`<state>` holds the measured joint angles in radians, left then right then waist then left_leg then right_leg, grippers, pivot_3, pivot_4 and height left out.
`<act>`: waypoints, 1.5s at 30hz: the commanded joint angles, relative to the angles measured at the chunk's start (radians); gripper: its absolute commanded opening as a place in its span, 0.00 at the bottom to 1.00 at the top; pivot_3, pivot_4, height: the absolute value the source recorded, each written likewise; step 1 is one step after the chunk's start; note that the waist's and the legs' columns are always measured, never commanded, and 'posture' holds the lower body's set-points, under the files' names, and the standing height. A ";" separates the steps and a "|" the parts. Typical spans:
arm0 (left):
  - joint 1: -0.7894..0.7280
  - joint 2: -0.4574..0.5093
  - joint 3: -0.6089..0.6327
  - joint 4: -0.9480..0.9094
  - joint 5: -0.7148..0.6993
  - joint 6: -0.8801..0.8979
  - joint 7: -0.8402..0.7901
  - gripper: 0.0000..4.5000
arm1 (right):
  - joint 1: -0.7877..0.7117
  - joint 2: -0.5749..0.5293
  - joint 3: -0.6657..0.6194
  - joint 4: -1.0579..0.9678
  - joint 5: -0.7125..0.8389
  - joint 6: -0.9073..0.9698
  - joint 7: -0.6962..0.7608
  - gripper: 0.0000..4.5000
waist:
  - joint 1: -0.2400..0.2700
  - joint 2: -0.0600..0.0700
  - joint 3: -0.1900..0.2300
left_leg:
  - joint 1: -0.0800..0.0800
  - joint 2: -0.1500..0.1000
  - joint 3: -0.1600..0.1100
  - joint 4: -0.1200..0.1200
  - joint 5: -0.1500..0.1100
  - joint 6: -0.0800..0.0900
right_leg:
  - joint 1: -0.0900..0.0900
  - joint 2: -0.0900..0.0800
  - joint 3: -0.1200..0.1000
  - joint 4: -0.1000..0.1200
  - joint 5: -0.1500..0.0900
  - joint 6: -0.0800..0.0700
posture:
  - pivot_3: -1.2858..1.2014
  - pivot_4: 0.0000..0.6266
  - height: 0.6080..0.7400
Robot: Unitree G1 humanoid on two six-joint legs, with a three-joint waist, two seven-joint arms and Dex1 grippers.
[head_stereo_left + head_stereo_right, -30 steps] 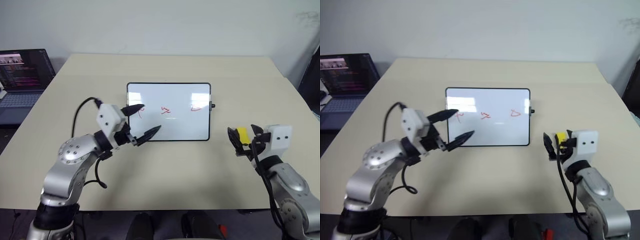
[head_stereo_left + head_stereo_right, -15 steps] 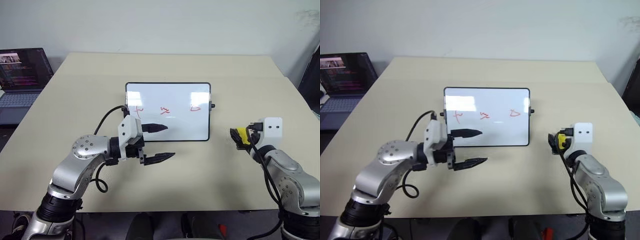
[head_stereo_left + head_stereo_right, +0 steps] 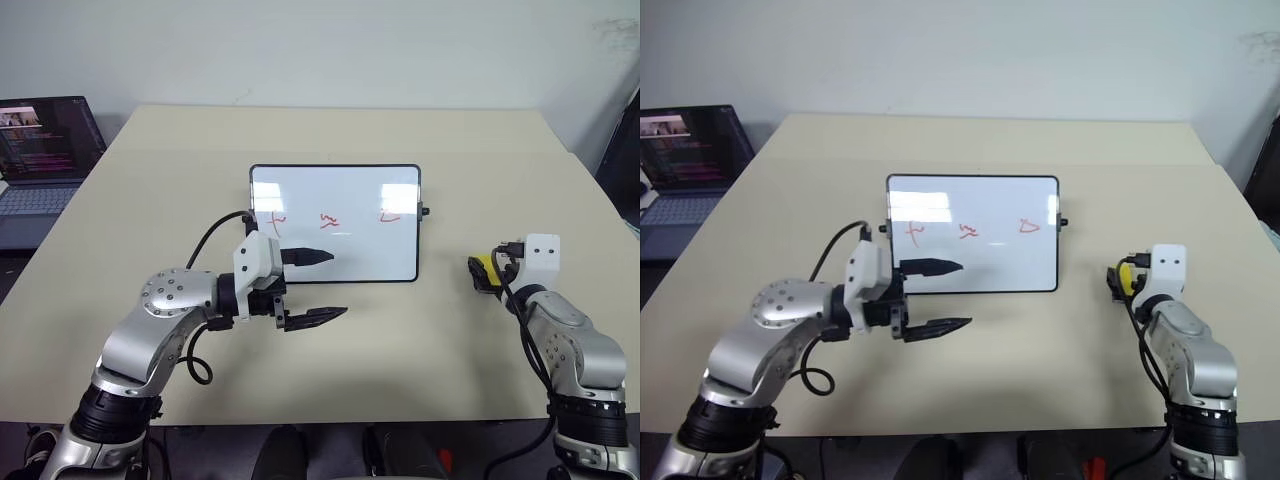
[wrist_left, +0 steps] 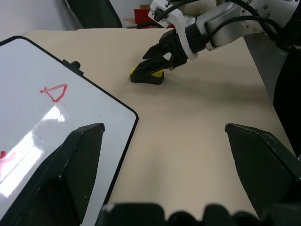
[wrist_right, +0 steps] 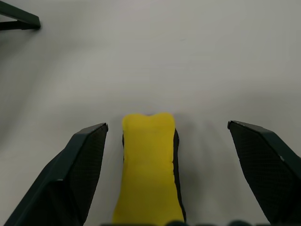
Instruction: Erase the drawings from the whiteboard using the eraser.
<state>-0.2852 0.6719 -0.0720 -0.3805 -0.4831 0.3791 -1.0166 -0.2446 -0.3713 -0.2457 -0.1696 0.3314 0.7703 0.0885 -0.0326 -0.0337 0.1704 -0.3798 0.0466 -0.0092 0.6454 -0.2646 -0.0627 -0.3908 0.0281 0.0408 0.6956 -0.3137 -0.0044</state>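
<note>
Eraser between my spread fingers, not yet gripped

On the table [image 3: 330, 390], right of the whiteboard [image 3: 335, 222], the eraser [image 5: 149, 165] lies inside my wide-open right gripper [image 5: 164, 169]; small, light, probably soft-bottomed, best pinched across its long yellow sides. My left gripper [image 3: 318, 285] is open, empty.

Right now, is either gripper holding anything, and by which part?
Nothing is held. The right gripper is open around the eraser on the table, fingers apart from it. The left gripper is open and empty.

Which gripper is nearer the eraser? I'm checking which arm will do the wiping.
Right. The right gripper is open with its fingers on either side of the eraser on the table; the left gripper hovers by the whiteboard's near-left corner, well away.
</note>
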 commanded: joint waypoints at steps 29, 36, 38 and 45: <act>0.259 0.077 0.271 -0.164 -0.045 0.165 0.211 1.00 | 0.115 -0.098 0.124 -0.408 0.074 0.076 0.252 0.23 | -0.001 0.002 0.001 | -0.002 0.002 -0.002 -0.001 0.000 0.000 | -0.003 0.000 0.000 0.000 0.001 -0.002 | 0.52 0.24 1.00; 0.208 0.136 0.364 -0.005 0.038 0.198 0.301 1.00 | -0.053 -0.158 0.425 -0.545 0.073 0.127 0.357 0.23 | -0.004 0.001 0.002 | 0.000 0.000 -0.003 0.001 0.000 0.000 | -0.001 -0.002 -0.001 0.001 -0.001 0.002 | 0.52 0.24 1.00; 0.178 0.151 0.351 0.046 0.061 0.203 0.311 1.00 | -0.154 -0.138 0.521 -0.478 0.010 0.080 0.367 0.23 | -0.007 0.000 0.003 | 0.001 0.000 -0.003 0.000 0.000 0.000 | -0.001 -0.001 -0.001 0.001 -0.001 0.002 | 0.52 0.24 1.00; 0.123 0.184 0.324 0.147 0.106 0.184 0.284 1.00 | -0.513 0.040 0.723 -0.084 -0.190 -0.116 0.393 0.23 | -0.006 -0.002 0.004 | -0.003 0.001 -0.003 0.001 0.000 0.000 | -0.005 -0.002 -0.002 0.001 0.002 -0.004 | 0.52 0.24 1.00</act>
<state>-0.1486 0.8347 0.2443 -0.2282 -0.3852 0.5794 -0.7213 -0.7062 -0.3457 0.4426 -0.3150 0.1987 0.7255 0.4647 -0.0389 -0.0356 0.1740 -0.3841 0.0472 -0.0126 0.6457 -0.2648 -0.0625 -0.3965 0.0254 0.0379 0.6969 -0.3118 -0.0080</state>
